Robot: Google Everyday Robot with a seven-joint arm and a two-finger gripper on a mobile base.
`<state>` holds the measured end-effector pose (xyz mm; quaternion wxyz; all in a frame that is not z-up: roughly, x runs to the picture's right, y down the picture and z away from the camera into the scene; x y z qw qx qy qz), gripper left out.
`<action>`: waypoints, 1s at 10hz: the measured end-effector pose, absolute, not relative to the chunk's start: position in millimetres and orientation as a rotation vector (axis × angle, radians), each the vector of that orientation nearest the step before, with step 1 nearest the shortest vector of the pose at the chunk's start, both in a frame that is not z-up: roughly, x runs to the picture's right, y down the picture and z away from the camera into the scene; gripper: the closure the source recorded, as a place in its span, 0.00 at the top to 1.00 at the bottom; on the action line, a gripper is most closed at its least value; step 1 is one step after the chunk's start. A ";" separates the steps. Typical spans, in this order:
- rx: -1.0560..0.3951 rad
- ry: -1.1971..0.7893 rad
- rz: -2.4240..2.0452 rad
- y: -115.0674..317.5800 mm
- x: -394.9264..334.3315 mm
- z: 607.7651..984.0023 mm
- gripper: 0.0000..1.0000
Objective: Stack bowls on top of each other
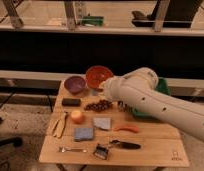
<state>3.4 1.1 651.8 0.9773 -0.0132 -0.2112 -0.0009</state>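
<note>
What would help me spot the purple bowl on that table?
Find the wooden table, then its far left corner. The purple bowl sits there, left of the orange-red bowl, by which the robot's gripper hangs. It is the duller, darker of the two.

table (160,150): pale wood; small mark at its front right corner
tray (164,85): green; right rear, mostly hidden
block (71,101): black, flat; left rear
grapes (98,105): dark bunch; right of block
banana (60,124): left edge; just beside orange
orange (77,116): round; left of cloth
cloth (101,123): grey; centre
sponge (83,133): blue-grey; in front of orange
carrot (126,128): right of cloth
fork (71,149): front left
clip (101,151): dark; front centre
tool (126,145): black; just right of clip
</note>
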 end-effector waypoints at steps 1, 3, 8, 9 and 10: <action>-0.022 -0.422 0.001 -1.0 -1.0 657.7 0.04; -0.021 -0.417 -0.001 -13.3 -15.5 690.8 0.04; -0.025 -0.459 -0.024 -56.4 -76.0 796.1 0.04; -0.021 -0.485 -0.036 -61.1 -94.7 807.5 0.04; -0.018 -0.510 -0.050 -62.6 -112.0 812.5 0.04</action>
